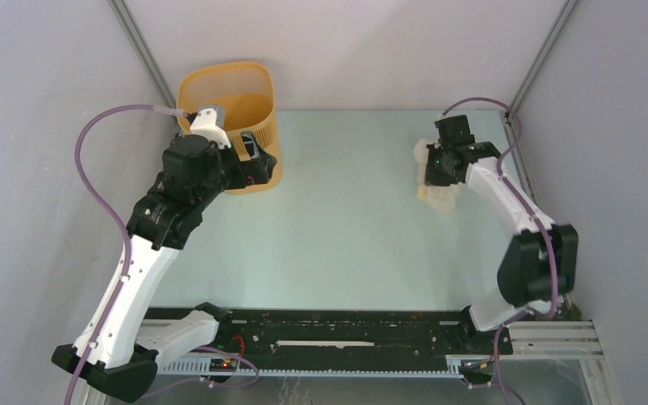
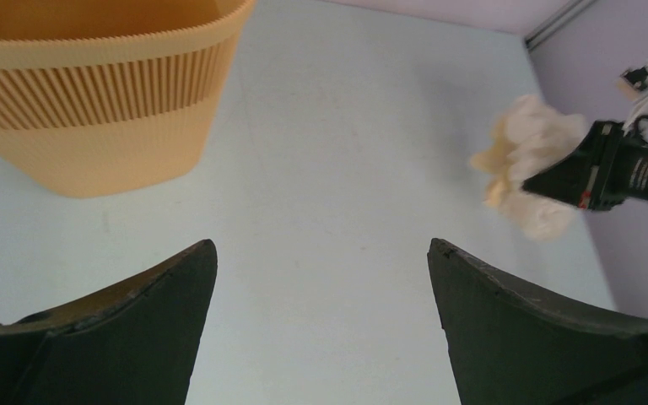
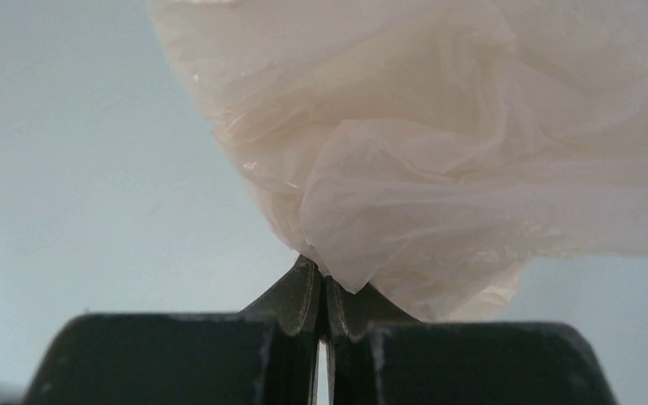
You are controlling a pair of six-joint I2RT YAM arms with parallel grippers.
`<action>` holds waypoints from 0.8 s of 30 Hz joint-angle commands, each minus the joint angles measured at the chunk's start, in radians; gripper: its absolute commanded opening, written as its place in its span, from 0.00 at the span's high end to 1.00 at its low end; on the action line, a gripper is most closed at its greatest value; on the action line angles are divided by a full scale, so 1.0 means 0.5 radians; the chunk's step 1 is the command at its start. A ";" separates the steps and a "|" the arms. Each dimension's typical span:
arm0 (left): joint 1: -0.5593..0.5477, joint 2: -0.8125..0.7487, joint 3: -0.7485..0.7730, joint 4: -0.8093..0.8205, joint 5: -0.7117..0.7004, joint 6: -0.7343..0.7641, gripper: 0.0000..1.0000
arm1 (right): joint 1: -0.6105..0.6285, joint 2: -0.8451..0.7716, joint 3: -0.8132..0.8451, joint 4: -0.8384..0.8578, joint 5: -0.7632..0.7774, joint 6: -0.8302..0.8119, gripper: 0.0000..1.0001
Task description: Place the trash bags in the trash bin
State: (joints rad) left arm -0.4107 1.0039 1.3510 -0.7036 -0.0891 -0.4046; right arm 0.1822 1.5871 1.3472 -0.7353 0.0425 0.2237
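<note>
While the right gripper (image 3: 322, 283) pinches, its two fingers are pressed tight together, and a fold of the bag (image 3: 439, 126) is caught between the tips. In the right wrist view the bag puffs out past the fingertips. It is crinkly and pale cream, and it fills most of the top of the picture. Pale table shows behind it.

From above, the right gripper is over the far right part of the table (image 1: 346, 228). The bag bunches around it, with a bit showing on the gripper's left side and more on its near side. I cannot tell if the bag touches the table or hangs just over it.

The bin (image 1: 268, 135) stands upright at the far left of the table, well apart from the bag. It is orange-yellow with thin ribs down its side, and its mouth faces up.

The left gripper (image 1: 257, 162) is just beside the bin, at its near right side. Its fingers are spread wide with nothing between them. In the left wrist view the bin is at the upper left, and the bag is far across the table at the right, bunched at the dark tip of the right gripper.
</note>
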 commanded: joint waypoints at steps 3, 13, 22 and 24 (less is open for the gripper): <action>-0.010 -0.178 -0.263 0.143 0.250 -0.470 0.00 | 0.265 -0.209 -0.164 0.187 -1.576 0.095 0.93; -0.010 -0.442 -0.666 0.221 0.490 -0.825 0.00 | 0.509 0.036 -0.635 1.325 -2.335 1.189 0.92; -0.010 -0.163 -0.890 0.214 0.781 -0.806 0.00 | 0.445 0.382 -0.636 0.985 -2.276 0.963 0.92; -0.012 -0.034 -0.917 0.226 0.825 -0.775 0.00 | 0.424 0.341 -0.637 0.891 -2.230 0.864 0.91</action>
State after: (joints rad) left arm -0.4122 0.8932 0.9409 -0.6067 0.2443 -0.7959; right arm 0.4122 1.8088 1.0183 -0.2169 -1.0786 0.7364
